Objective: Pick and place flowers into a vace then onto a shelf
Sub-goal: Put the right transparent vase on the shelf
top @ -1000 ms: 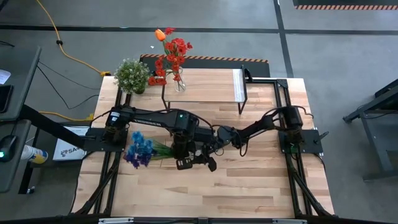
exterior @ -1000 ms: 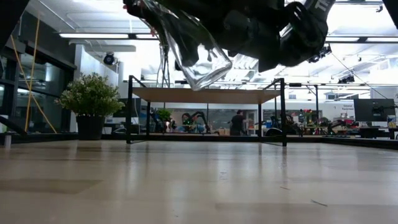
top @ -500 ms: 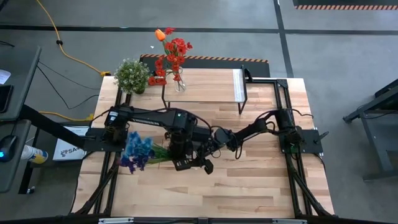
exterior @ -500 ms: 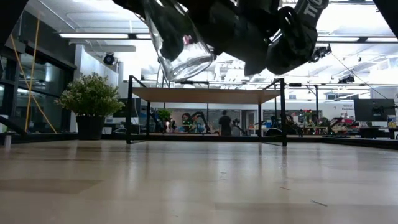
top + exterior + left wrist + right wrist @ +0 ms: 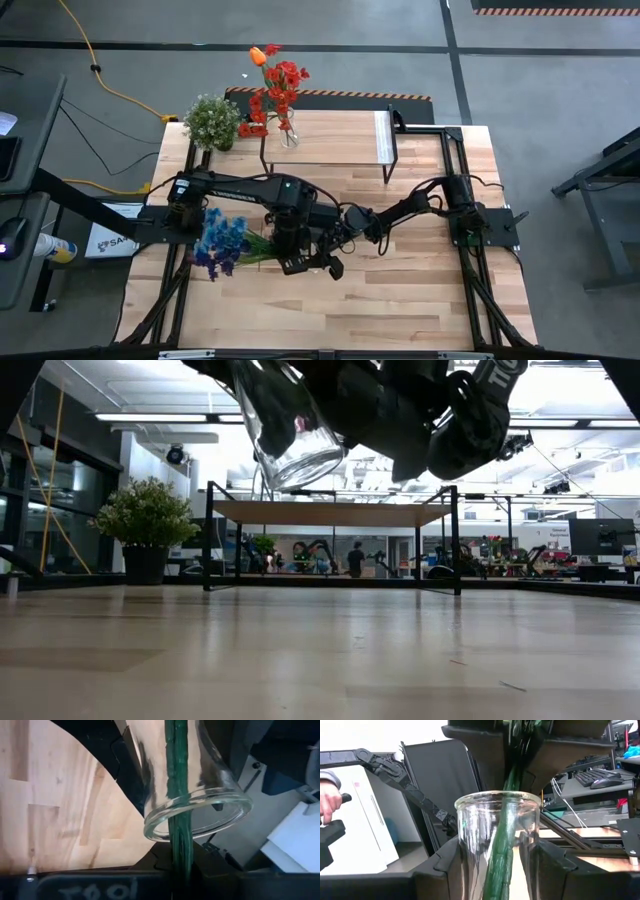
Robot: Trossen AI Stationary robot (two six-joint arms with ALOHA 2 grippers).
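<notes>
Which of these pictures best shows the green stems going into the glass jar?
The right wrist view: the green stems pass through the glass jar's mouth. The left wrist view shows this too; the low view shows only the jar's base; the overhead view hides it.

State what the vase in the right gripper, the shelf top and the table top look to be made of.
Vase: clear glass, glossy; the green stems show through its wall.
Shelf top: apparently a light wood plank, matte, on thin black legs that look like metal.
Table top: pale wood strips joined like butcher block, with visible grain and a slight sheen.
</notes>
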